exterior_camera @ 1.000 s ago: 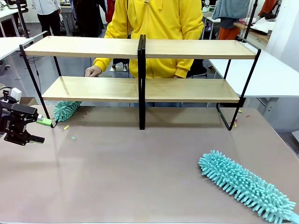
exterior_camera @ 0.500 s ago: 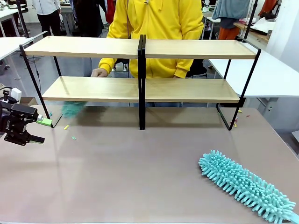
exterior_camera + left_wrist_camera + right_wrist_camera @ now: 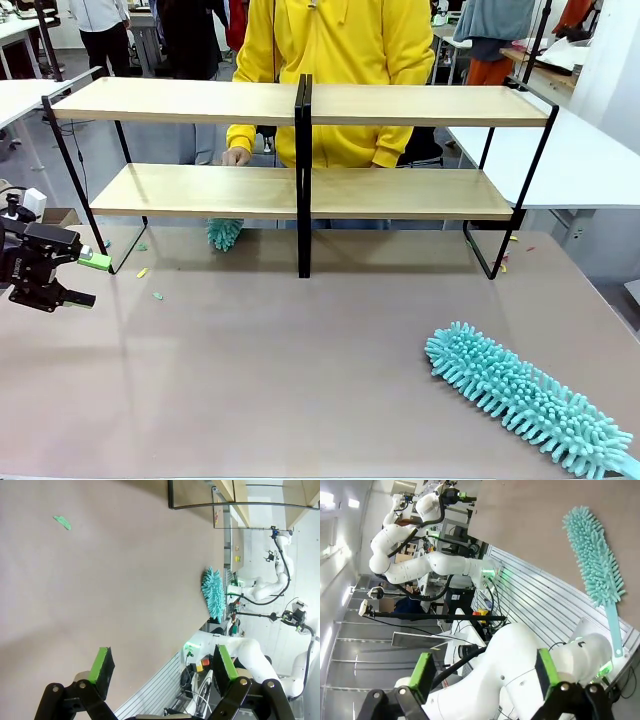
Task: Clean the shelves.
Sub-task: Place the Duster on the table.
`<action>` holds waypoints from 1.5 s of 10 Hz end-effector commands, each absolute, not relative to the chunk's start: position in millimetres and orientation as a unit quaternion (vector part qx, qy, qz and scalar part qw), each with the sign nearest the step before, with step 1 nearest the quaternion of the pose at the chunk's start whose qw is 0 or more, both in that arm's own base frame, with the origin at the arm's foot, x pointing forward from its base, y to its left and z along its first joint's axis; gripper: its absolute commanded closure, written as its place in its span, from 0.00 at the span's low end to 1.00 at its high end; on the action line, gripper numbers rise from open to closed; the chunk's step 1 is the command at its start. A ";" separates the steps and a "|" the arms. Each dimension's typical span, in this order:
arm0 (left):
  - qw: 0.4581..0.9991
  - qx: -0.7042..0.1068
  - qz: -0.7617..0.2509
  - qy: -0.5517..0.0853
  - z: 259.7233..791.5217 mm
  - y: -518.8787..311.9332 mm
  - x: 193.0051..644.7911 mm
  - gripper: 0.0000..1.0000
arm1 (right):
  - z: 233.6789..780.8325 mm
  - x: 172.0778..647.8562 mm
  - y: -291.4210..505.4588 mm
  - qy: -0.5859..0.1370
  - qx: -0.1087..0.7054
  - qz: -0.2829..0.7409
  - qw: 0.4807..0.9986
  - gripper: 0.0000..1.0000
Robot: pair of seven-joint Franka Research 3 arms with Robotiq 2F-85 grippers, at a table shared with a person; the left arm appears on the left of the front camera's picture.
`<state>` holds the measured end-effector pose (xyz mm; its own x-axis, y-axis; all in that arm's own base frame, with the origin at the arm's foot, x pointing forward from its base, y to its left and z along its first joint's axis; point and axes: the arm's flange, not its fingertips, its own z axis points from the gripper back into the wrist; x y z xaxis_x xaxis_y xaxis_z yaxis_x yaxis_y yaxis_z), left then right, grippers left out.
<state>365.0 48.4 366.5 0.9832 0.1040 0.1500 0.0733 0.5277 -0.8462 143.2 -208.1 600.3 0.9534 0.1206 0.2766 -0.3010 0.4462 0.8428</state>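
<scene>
The shelves (image 3: 400,105) stand across the far half of the table, two light-wood boards on a black frame with a black post in the middle. Behind them a person in a yellow hoodie has a hand (image 3: 236,156) at the back of the lower board, and a small teal duster (image 3: 224,233) hangs under that board, left of the post. A long teal duster (image 3: 525,400) (image 3: 214,592) (image 3: 595,560) lies on the table at the front right. My left gripper (image 3: 88,280) (image 3: 162,660) hovers open at the table's left edge. My right gripper (image 3: 482,672) is open, holding nothing.
Small scraps lie on the table: a yellow one (image 3: 142,272) and a green one (image 3: 157,296) (image 3: 62,522) near the shelves' left foot, more by the right foot (image 3: 500,265). White tables (image 3: 580,160) flank the shelves on both sides.
The person's hand and the small teal duster have swept rightward under the lower board, from its left end toward the middle post. Both grippers and the long duster stayed put.
</scene>
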 end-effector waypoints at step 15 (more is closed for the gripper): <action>0.863 -0.495 0.001 -0.100 365.8 47.6 363.5 0.00 | 598.5 141.1 -212.7 -0.094 0.505 0.136 0.847 0.00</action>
<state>365.0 48.3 366.5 0.9832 0.1039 0.1500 0.0734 0.5276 -0.8463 143.3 -208.0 600.3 0.9534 0.1211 0.2764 -0.3010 0.4463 0.8427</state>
